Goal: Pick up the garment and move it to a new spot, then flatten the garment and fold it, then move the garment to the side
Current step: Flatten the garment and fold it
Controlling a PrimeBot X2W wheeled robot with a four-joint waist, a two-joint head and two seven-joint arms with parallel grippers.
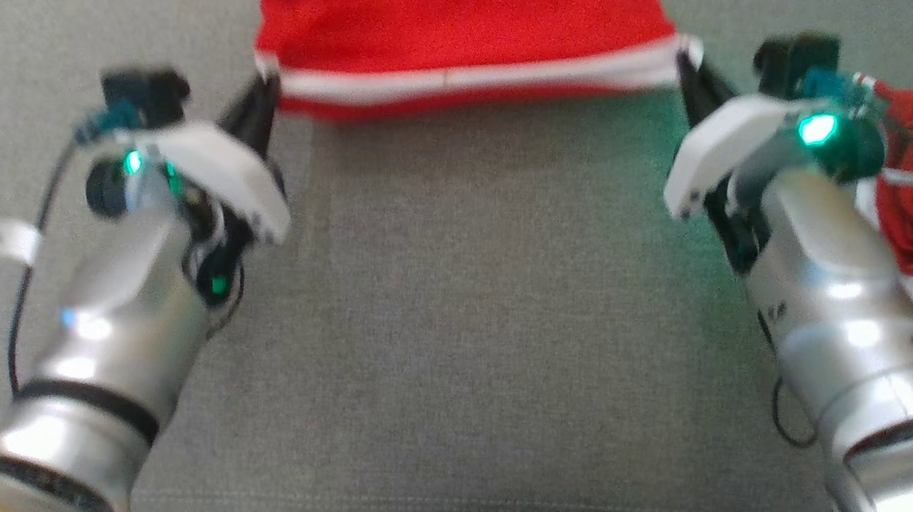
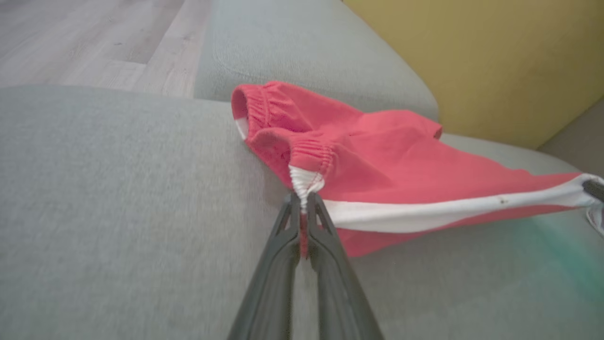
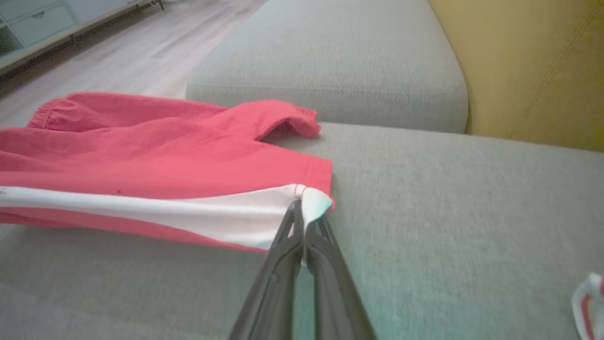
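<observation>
Garment (image 1: 457, 23): lying across the grey sofa cushion (image 1: 459, 328), its white-striped edge being stretched between the two claws.
Left claw (image 1: 266, 86): closed tight, pinching the waistband corner.
Right claw (image 1: 690, 67): closed tight, pinching the hem corner.
Purpose: likely pulling the cloth taut, so it is spreading flat for folding.

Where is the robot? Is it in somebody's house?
Probably a living room in a home: there is a grey sofa, a wooden floor beside it, and red shorts on the sofa.
</observation>
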